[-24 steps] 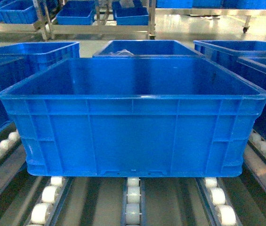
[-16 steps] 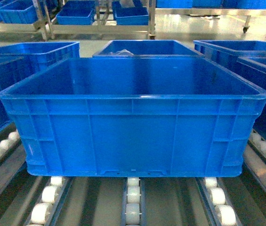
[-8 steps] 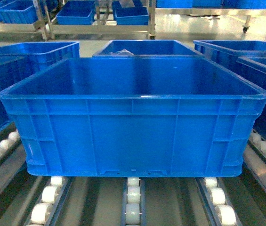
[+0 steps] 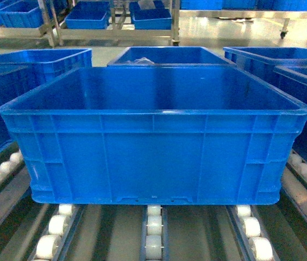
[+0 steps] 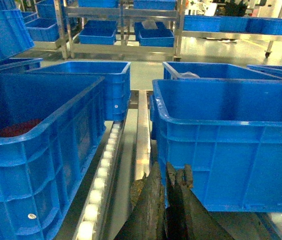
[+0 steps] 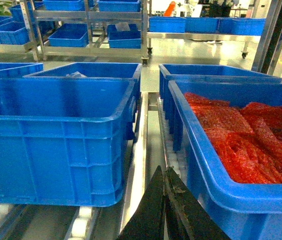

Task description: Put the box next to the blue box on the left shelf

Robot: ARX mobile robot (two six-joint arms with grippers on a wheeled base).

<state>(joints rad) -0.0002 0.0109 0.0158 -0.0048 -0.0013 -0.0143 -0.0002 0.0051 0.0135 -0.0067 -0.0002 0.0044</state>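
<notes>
Resting on left shelf (image 4: 153,231): box (image 4: 154,155); end effectors closed, apart.

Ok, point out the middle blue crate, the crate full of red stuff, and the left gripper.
middle blue crate (image 4: 153,157), head view, front wall.
crate of red material (image 6: 215,165), right wrist view, near-left wall.
left gripper (image 5: 166,186), left wrist view, between its fingertips.
</notes>
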